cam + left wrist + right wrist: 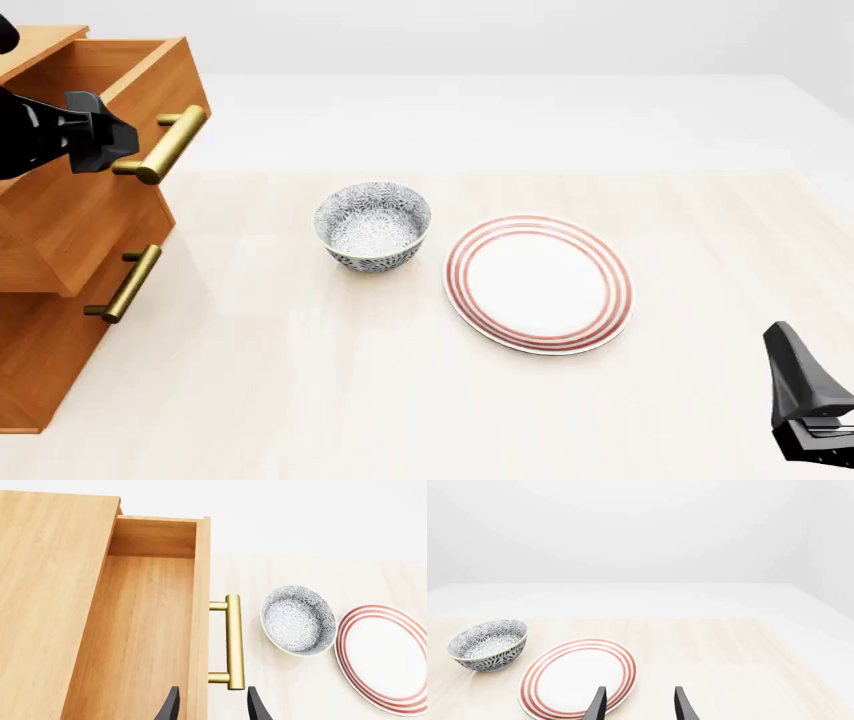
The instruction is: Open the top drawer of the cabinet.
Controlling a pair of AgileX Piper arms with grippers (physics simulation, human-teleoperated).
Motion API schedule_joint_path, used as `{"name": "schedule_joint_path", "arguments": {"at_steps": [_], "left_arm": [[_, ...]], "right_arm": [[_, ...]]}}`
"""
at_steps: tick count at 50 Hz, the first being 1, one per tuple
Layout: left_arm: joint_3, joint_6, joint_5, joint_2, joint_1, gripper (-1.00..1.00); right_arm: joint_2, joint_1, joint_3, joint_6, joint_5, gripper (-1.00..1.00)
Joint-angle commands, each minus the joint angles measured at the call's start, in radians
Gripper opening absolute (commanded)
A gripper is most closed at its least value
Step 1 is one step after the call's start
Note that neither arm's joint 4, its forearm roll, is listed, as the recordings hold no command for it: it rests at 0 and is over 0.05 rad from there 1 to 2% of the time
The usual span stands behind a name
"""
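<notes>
Here, right gripper [811, 420]: nearest the camera, at the front view's lower right corner, above bare desk; dark fingers [595, 706] spread with a gap between, nothing held; well apart from the cabinet.
Desk [334, 400]: pale wood grain, carrying plate, bowl and cabinet.
Plate [538, 283]: white with red rings round the rim, lying flat near the desk's middle; just beside the bowl, on its right in the front view; seen in the right wrist view past the fingertips.
Bowl [372, 226]: blue-grey floral pattern, upright, between plate and cabinet; close to the plate, contact between the two not clear.
Cabinet [34, 350]: orange-brown wood, at the front view's left edge; a lower drawer [74, 235] shut, with its own brass bar handle [127, 284].
Top drawer [143, 630]: pulled well out from the cabinet body, hollow interior bare wood; front panel standing forward of the drawer below.
Drawer handle [232, 641]: brass bar on two posts, on the top drawer's front.
Left gripper [210, 705]: up at the top drawer's front, at the front view's upper left; jaws parted, straddling the front panel's edge near the handle's lower post; fingertips just short of the handle, gripping nothing.
</notes>
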Motion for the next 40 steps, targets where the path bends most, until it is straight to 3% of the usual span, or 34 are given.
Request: {"name": "schedule_joint_path", "arguments": {"at_steps": [1,40], "left_arm": [[0.014,-0.005,-0.018,0.013,-0.003,1.0],[-0.002,-0.014,-0.018,0.043,-0.12,1.0]], "right_arm": [[0.0,0.0,0.0,0.0,0.0,1.0],[0.0,0.0,0.0,0.0,0.0,1.0]]}}
